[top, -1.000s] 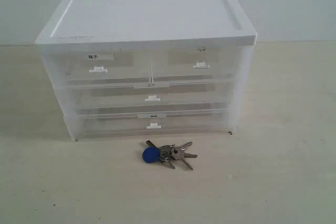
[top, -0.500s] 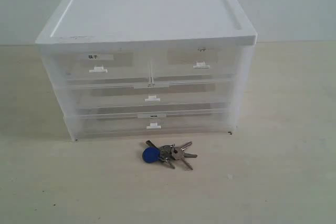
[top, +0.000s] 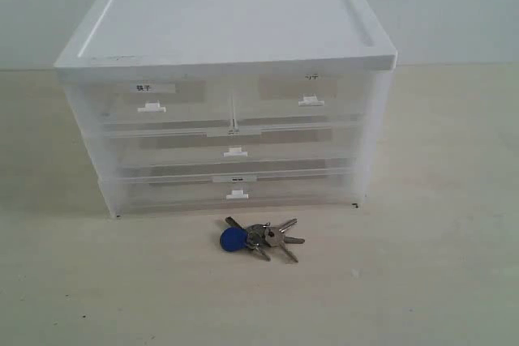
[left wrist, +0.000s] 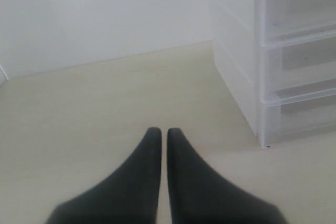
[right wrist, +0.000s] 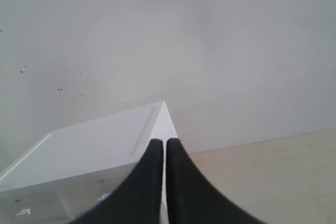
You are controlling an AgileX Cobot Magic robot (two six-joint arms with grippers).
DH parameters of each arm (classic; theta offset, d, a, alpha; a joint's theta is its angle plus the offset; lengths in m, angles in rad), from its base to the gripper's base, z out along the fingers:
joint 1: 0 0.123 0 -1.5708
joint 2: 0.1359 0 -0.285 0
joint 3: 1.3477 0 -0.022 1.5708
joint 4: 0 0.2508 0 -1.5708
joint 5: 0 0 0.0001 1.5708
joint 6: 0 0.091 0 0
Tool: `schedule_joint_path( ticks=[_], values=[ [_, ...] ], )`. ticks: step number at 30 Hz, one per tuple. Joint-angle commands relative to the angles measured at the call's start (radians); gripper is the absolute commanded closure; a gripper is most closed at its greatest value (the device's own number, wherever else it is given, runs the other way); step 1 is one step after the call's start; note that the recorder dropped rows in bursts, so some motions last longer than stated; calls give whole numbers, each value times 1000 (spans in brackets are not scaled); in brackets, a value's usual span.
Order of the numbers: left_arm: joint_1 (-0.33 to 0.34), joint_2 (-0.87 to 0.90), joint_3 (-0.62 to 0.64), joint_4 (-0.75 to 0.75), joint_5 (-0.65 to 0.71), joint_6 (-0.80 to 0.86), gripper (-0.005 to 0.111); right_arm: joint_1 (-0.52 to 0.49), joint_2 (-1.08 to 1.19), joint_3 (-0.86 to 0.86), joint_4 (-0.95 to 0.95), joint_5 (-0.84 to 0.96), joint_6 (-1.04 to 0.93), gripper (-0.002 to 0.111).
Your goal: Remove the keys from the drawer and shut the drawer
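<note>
Fig. Exterior view w/ both wrist views.

(a) Pale wood-grain worktop [top: 438,281], running back to a plain light wall [top: 454,6].

(b) White translucent plastic drawer cabinet [top: 227,22], standing upright on the worktop, opaque white lid on top. Three tiers, all fronts flush w/ the frame.

(c) Two full-width drawers: middle tier [top: 162,151] and bottom tier [top: 162,194], each w/ a small white tab at centre. Grey bands show through the cloudy fronts; contents can't be made out.

(d) Top tier, two half-width drawers side by side. Left-hand drawer [top: 113,103] carries a label w/ bold dark characters. The drawer [top: 276,107] is at the cabinet's upper right, w/ a faintly marked label [top: 311,77] and a white pull tab [top: 310,101]. It's pushed fully in; contents can't be told through the front.

(e) Left gripper [left wrist: 164,132], left wrist view: dark fingers pressed together, nothing between them, low over bare worktop, beside the cabinet's side wall but apart from it.

(f) Right gripper [right wrist: 164,142], right wrist view: fingers together, empty, up above the level of the cabinet lid, near a top corner.

(g) The keys [top: 261,237]: silver bunch on a ring, lying flat on the worktop just in front of the cabinet's bottom tier, near its centre, outside every drawer. Round blue head [top: 233,239] sits at the bunch's left in the exterior view; blades fan out to the right.
</note>
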Motion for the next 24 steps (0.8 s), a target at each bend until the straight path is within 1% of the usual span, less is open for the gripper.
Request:
schedule_joint_path(
  ticks=[1, 18, 24],
  values=[
    [-5, -2, 4, -12, 0, 3, 102, 1, -5, -3, -4, -9, -3, 108],
    [-5, -2, 4, -12, 2, -29, 102, 1, -5, -3, -4, -9, -3, 108],
    [-5, -2, 4, 13, 2, -29, 102, 1, -5, -3, -4, -9, -3, 108]
  ],
)
